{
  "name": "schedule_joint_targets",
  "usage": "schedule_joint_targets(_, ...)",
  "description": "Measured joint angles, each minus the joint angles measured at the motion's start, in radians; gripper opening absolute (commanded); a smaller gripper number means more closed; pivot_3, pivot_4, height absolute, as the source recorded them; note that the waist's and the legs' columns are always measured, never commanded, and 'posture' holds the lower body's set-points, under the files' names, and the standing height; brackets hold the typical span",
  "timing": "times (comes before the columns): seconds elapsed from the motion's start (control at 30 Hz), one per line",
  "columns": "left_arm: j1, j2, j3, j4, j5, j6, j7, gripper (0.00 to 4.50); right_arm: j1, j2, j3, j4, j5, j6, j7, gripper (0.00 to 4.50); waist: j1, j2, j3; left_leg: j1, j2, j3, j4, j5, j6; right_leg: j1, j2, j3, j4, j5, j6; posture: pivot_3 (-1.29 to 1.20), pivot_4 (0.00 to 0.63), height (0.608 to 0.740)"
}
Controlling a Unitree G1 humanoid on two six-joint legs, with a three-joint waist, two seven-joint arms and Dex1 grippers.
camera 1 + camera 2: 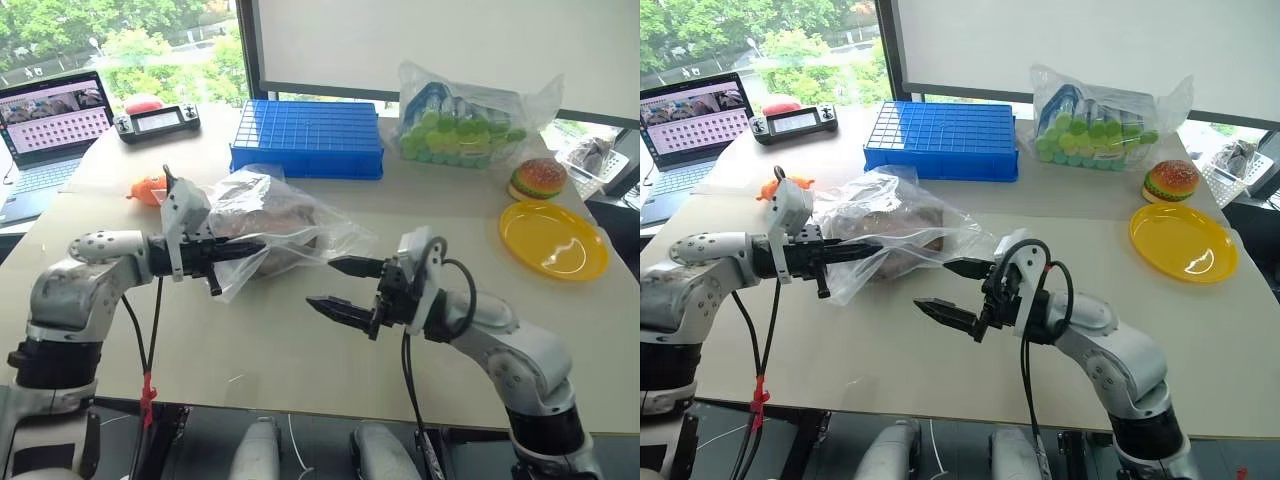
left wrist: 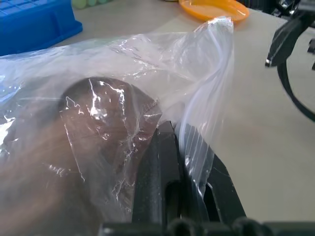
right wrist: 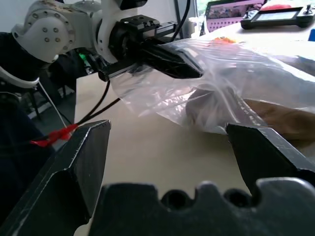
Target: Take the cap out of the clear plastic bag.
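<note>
A blue gridded tray point(image 1: 307, 138) sits at the back of the desk point(image 1: 300, 350). Beside it lies a puffy clear bag of green and blue items point(image 1: 460, 118). Near that are a toy burger point(image 1: 537, 179) and a yellow plate point(image 1: 553, 239). An open laptop point(image 1: 52, 125) and a handheld controller point(image 1: 157, 122) occupy the far left.

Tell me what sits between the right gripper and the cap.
Only the clear plastic bag around the cap; the open right gripper faces its edge over bare table, seen in both eye views.
</note>
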Motion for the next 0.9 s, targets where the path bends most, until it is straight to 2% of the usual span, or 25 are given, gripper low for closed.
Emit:
schedule_joint_targets(0.17,-0.009,0.005,-0.014,0.009,-0.001,0.007,-0.022,0.01,-0.175,0.089,0.063,0.245,-0.123,-0.09,-0.01,4.5,0.0,0.0,0.0,0.0,0.001,0.0,-0.002,0.0,0.0,-0.002,0.001,0.0,-0.001,0.0,-0.001,0.0,0.15,0.729)
schedule_joint_targets(0.27,-0.008,0.01,-0.015,0.008,0.0,0.01,-0.027,0.01,-0.212,0.111,0.063,0.324,-0.164,-0.14,-0.01,4.5,0.006,0.0,0.0,-0.002,0.001,0.0,-0.004,0.0,0.0,-0.003,0.0,0.0,-0.003,0.001,-0.001,0.0,0.15,0.729)
schedule_joint_targets(0.43,-0.014,0.007,-0.015,0.008,-0.002,0.024,-0.014,0.01,-0.217,0.105,0.095,0.386,-0.232,-0.169,0.011,4.5,0.005,0.0,0.0,-0.009,0.0,0.0,-0.003,0.0,0.0,-0.011,0.0,0.0,-0.001,0.001,-0.002,0.0,0.15,0.729)
schedule_joint_targets(0.7,-0.042,-0.019,-0.013,0.002,-0.016,0.042,0.028,0.01,-0.143,0.091,0.3,0.498,-0.386,-0.193,0.078,4.5,0.001,0.0,0.0,-0.009,0.001,0.001,-0.003,0.0,0.0,-0.013,0.001,0.0,0.0,0.001,-0.002,0.0,0.15,0.729)
schedule_joint_targets(0.9,-0.059,-0.027,0.015,-0.009,-0.056,0.078,0.054,0.01,-0.147,0.13,0.3,0.539,-0.435,-0.236,0.083,4.5,0.0,0.0,0.0,-0.009,0.001,0.0,-0.003,0.0,-0.001,-0.013,0.001,0.0,0.001,0.001,-0.002,0.0,0.15,0.729)
